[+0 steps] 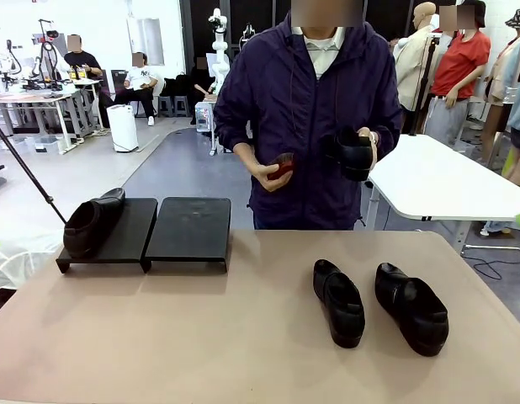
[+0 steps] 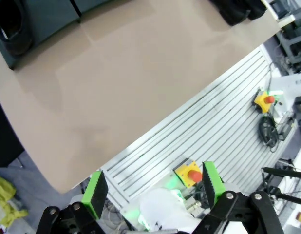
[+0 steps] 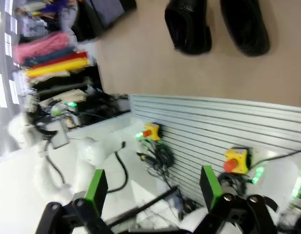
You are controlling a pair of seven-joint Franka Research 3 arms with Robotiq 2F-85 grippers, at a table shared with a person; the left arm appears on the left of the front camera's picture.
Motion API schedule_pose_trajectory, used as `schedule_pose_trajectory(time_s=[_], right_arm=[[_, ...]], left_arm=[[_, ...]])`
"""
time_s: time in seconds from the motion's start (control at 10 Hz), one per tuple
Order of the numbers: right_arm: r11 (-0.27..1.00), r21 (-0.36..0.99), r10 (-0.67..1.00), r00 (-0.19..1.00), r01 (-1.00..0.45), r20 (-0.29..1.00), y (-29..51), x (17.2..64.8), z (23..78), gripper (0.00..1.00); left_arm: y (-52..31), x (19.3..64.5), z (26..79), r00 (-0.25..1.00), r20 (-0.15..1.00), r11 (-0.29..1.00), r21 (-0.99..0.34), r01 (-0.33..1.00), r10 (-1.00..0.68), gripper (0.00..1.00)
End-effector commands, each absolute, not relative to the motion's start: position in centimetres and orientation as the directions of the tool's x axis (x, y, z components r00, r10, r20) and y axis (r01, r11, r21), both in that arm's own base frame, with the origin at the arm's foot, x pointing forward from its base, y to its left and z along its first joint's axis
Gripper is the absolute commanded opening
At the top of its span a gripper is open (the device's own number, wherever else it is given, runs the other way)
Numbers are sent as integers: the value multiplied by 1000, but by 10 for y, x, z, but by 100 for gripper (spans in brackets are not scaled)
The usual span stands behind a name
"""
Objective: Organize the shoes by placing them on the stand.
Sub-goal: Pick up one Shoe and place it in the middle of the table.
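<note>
While person's hand (image 1: 371, 145) holds shoe (image 1: 351, 154) chest-high, end effectors (image 2: 154, 187) (image 3: 153, 187) gape.

shoes (image 1: 338, 301): black leather look, smooth, slight gloss, soft highlights on toes.
stand (image 1: 188, 231): matt black, faint pale marks on top.
surface (image 1: 201, 328): smooth matt tan top, laminate-like.
person's jacket (image 1: 302, 109): dark purple cloth, thin, creased.
white table (image 1: 437, 177): smooth white top, low sheen.
base plate (image 2: 214, 126): ribbed bare metal, dull silver.
left end effector (image 2: 154, 187): hard black body, green pads (image 2: 96, 192) matt, rubbery-looking.
right end effector (image 3: 153, 187): same finish.
</note>
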State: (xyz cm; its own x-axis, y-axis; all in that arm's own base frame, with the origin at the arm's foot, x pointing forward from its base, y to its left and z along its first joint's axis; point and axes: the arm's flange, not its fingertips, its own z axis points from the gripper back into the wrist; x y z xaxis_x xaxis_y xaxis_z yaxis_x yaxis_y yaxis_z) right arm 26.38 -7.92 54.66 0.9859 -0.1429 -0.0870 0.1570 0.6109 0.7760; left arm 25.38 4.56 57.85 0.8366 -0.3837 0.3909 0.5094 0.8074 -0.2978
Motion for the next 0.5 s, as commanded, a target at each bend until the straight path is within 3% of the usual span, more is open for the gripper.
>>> schedule_pose_trajectory(time_s=[0.0,0.2,0.3,0.4], right_arm=[[783,603,-88,988,149,-130,-10,284,542,100],[884,460,-28,992,80,-119,41,289,535,100],[774,618,-87,990,139,-114,5,283,544,100],[607,708,-290,930,362,-227,-84,271,544,100]], left_arm=[[48,255,581,843,379,813,-298,500,-380,100],[48,255,581,843,379,813,-298,500,-380,100],[48,255,581,843,379,813,-298,500,-380,100],[48,255,581,843,379,813,-298,500,-380,100]])
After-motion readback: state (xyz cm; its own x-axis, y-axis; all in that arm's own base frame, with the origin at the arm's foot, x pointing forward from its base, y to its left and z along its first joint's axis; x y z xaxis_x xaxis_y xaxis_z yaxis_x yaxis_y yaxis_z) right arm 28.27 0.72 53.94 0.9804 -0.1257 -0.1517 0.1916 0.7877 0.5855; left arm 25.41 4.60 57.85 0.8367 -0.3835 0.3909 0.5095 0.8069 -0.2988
